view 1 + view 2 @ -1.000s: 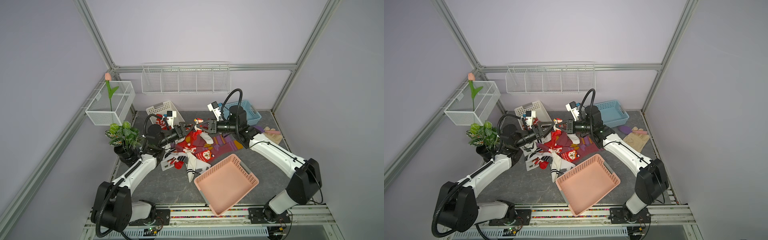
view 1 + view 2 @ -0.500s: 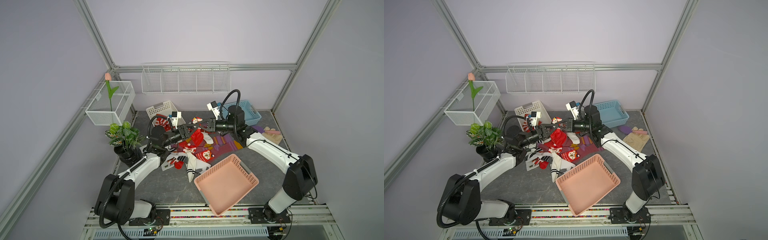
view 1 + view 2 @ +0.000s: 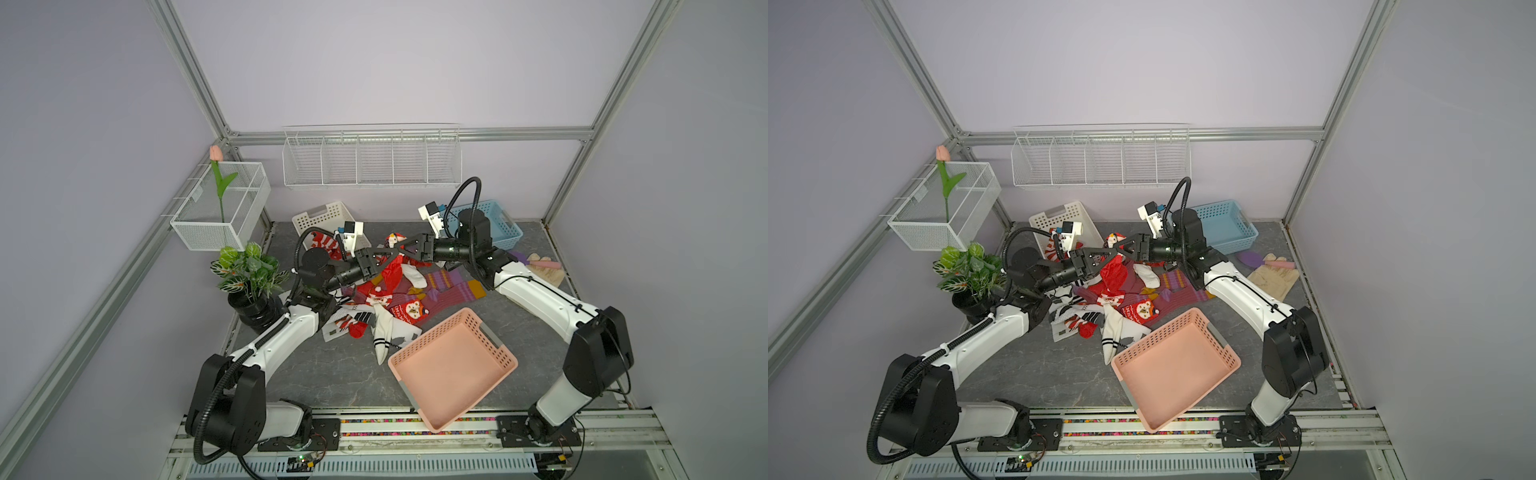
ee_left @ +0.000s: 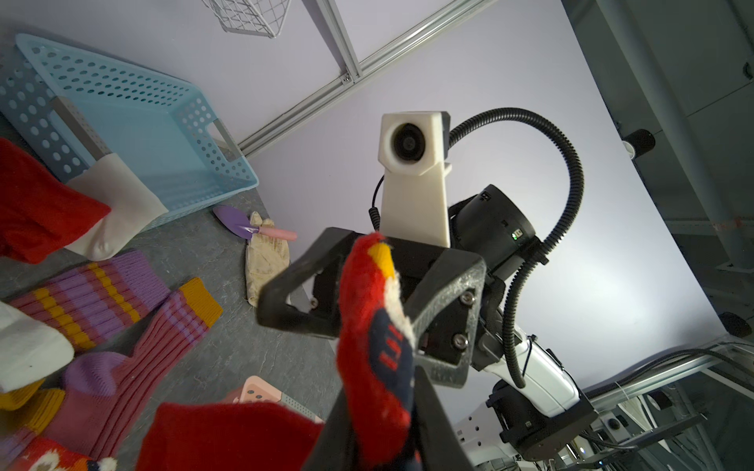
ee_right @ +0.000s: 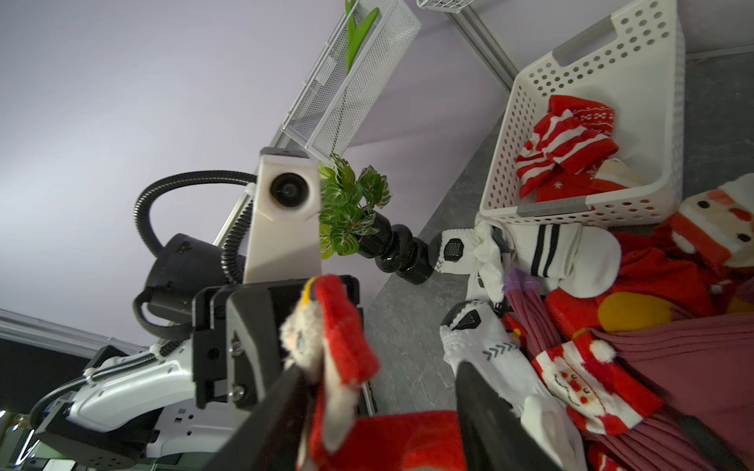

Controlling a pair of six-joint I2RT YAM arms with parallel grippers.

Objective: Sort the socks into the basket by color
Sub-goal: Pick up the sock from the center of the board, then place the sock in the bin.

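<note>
A red sock [image 3: 392, 272] [image 3: 1113, 274] with a white and yellow tip hangs above the sock pile [image 3: 399, 299]. My left gripper [image 3: 392, 250] [image 4: 379, 440] is shut on this sock [image 4: 375, 346]. My right gripper [image 3: 401, 249] [image 5: 379, 424] faces it tip to tip and stands open, its jaws either side of the same sock [image 5: 338, 346]. Red, white and purple-maroon socks lie mixed on the table. The white basket [image 3: 324, 216] holds red striped socks [image 5: 567, 142]. The blue basket [image 3: 494, 224] and the pink basket [image 3: 453, 370] look empty.
A potted plant [image 3: 249, 274] stands beside the left arm. Beige gloves [image 3: 544, 272] and a purple trowel [image 3: 521, 257] lie at the right edge. Wire racks [image 3: 370, 156] hang on the back wall, and another with a tulip [image 3: 220, 203] on the left.
My left gripper reached the raised red sock and shut on it. My right gripper, shut on that sock before, has opened.
</note>
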